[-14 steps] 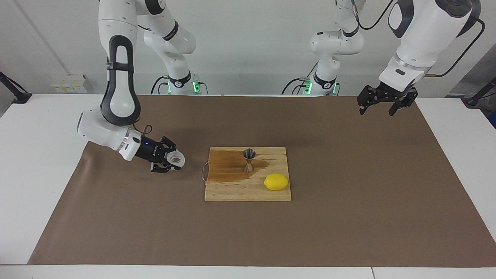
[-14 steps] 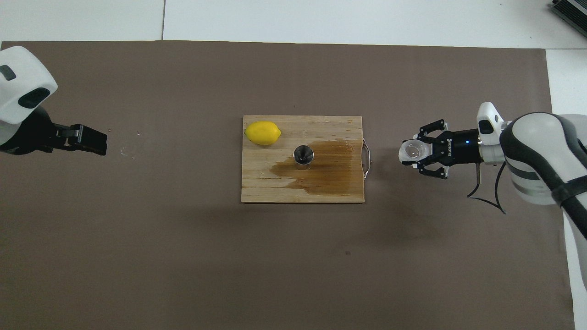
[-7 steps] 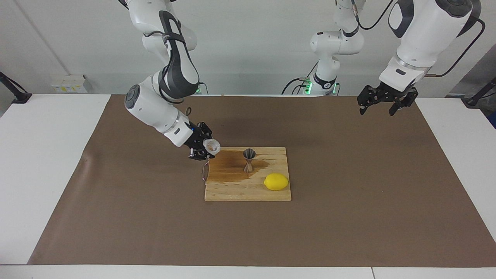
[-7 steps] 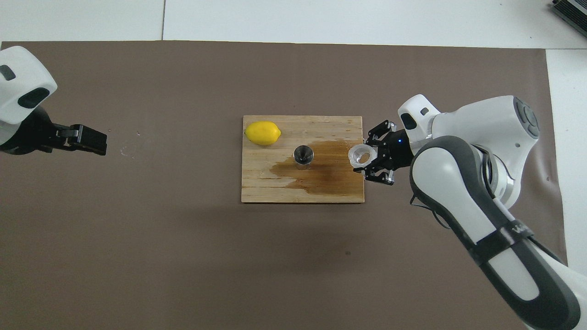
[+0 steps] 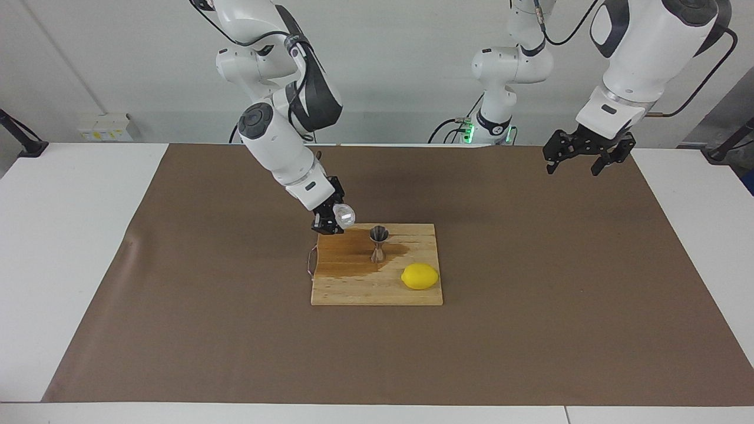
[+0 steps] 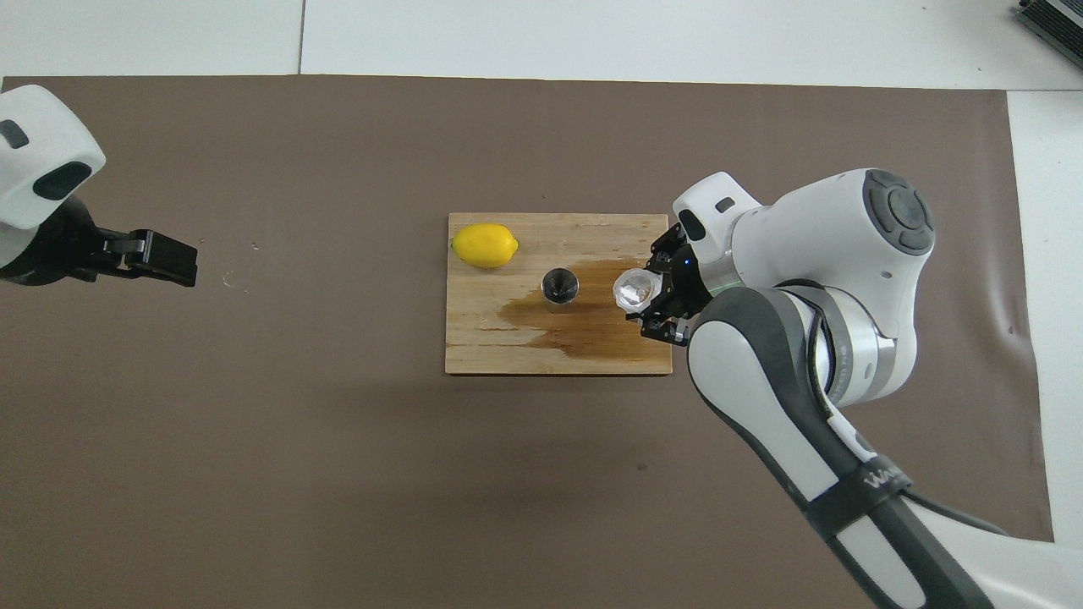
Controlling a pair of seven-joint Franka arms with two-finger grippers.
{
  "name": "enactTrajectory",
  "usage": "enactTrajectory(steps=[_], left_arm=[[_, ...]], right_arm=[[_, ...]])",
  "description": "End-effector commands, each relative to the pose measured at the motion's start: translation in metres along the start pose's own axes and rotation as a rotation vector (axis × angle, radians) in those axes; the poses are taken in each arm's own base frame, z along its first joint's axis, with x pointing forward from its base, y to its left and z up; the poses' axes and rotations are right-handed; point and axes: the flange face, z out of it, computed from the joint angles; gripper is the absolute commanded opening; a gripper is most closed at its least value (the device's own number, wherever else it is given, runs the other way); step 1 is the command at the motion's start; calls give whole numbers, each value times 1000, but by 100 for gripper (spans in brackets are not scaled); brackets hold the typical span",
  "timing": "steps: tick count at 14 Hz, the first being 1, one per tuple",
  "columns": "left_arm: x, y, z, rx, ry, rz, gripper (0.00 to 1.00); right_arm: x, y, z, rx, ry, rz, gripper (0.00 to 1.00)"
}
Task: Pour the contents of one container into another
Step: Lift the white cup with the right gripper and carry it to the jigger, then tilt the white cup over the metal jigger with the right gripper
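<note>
My right gripper [image 5: 334,221] is shut on the small clear glass cup [image 5: 344,217]. It holds the cup tilted in the air over the edge of the wooden cutting board [image 5: 353,291] toward the right arm's end. The steel hourglass jigger [image 5: 379,242] stands upright on the board, a short way from the cup. In the overhead view the cup [image 6: 634,289] is beside the jigger [image 6: 559,287], with the right gripper [image 6: 653,298] around it. My left gripper [image 5: 580,160] waits open and empty in the air over the mat at the left arm's end, and it also shows in the overhead view [image 6: 165,258].
A yellow lemon [image 5: 420,276] lies on the board, farther from the robots than the jigger. A dark wet stain [image 6: 605,326] spreads over the board from the jigger toward the right arm's end. A brown mat [image 5: 530,330] covers the table.
The right arm has swung in from the mat at its end of the table, carrying the cup up and over the board's edge, near the jigger. The left arm has not moved.
</note>
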Motion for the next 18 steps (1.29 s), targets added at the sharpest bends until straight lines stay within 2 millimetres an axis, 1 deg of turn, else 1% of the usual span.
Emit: enactTrajectory(steps=[1, 4, 6, 8, 9, 11, 13, 16, 18], left_arm=[[-6, -4, -2, 3, -5, 1, 100], [-6, -4, -2, 3, -5, 1, 100], [-6, -4, -2, 3, -5, 1, 100], [-6, -4, -2, 3, -5, 1, 100], [-6, -4, -2, 3, -5, 1, 100], [-6, -4, -2, 3, -5, 1, 100], [-6, -4, -2, 3, -5, 1, 100], [-6, -4, -2, 3, -5, 1, 100], [-6, -4, -2, 3, -5, 1, 100]], right_arm=[[25, -2, -10, -53, -51, 8, 2], [44, -14, -5, -70, -87, -5, 0], [47, -13, -8, -86, -111, -25, 0], [64, -20, -1, -95, -139, -68, 0], [64, -17, 3, -104, -157, -49, 0], [74, -19, 11, -125, -189, -62, 0], [75, -16, 18, -121, -196, -54, 0], [75, -15, 19, -129, -201, -54, 0], [79, -10, 20, -136, -195, -31, 0]])
